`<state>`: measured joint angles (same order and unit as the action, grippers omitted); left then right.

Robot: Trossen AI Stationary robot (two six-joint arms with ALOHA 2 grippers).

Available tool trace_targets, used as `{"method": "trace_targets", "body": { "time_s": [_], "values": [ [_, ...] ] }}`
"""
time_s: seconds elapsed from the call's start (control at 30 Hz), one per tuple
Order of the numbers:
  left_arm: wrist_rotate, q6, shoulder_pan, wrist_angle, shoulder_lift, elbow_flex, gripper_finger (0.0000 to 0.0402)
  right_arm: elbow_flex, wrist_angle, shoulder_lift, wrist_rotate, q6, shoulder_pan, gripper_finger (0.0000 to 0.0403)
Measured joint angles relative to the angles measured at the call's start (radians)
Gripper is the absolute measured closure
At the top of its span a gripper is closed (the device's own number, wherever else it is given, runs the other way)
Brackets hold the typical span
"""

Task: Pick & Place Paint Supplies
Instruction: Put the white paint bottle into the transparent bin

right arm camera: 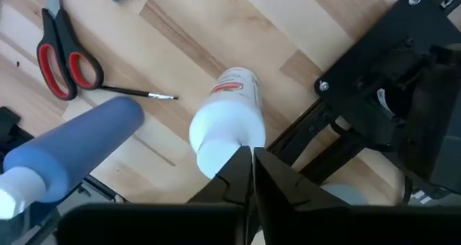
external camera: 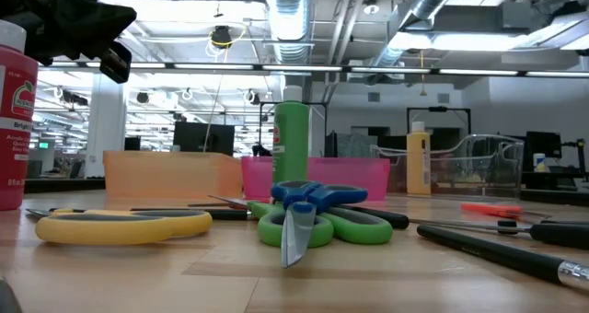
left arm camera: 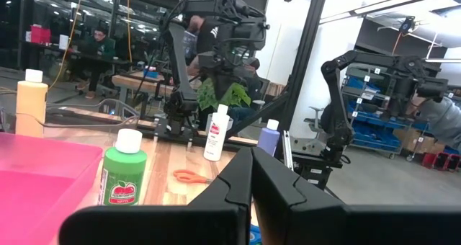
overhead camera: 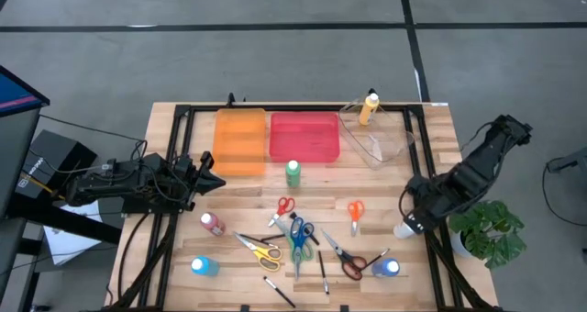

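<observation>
Paint bottles stand upright on the wooden table: green (overhead camera: pixel 293 172), pink (overhead camera: pixel 212 223), blue (overhead camera: pixel 204 267), a second blue (overhead camera: pixel 389 267) and white (overhead camera: pixel 404 229). Between them lie several scissors (overhead camera: pixel 299 231) and thin dark brushes (overhead camera: pixel 323 273). A yellow bottle (overhead camera: pixel 369 108) stands in the clear bin (overhead camera: pixel 396 145). My right gripper (right arm camera: pixel 252 157) points down, shut, just above the white bottle (right arm camera: pixel 230 119) near the table's right edge, with nothing between its fingers. My left gripper (overhead camera: pixel 218 179) is shut and level at the table's left, beside the orange bin.
An orange bin (overhead camera: pixel 240 142) and a pink bin (overhead camera: pixel 304 138) sit side by side at the far edge, left of the clear bin. A black frame rail (overhead camera: pixel 417 179) runs along the table's right side. A potted plant (overhead camera: pixel 491 231) stands on the table past that rail.
</observation>
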<state>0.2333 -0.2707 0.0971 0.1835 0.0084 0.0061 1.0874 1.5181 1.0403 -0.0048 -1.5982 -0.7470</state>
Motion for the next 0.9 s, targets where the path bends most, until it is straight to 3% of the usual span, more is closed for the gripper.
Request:
{"method": "trace_targets", "body": {
  "time_s": [0.73, 0.9],
  "values": [
    [0.0, 0.0, 0.0, 0.0, 0.0, 0.0, 0.0401, 0.005, -0.059, 0.13, -0.014, 0.029, -0.006, 0.0402],
    [0.0, 0.0, 0.0, 0.0, 0.0, 0.0, 0.0401, 0.007, -0.037, 0.115, 0.031, 0.035, -0.005, 0.0402]
  ]
}}
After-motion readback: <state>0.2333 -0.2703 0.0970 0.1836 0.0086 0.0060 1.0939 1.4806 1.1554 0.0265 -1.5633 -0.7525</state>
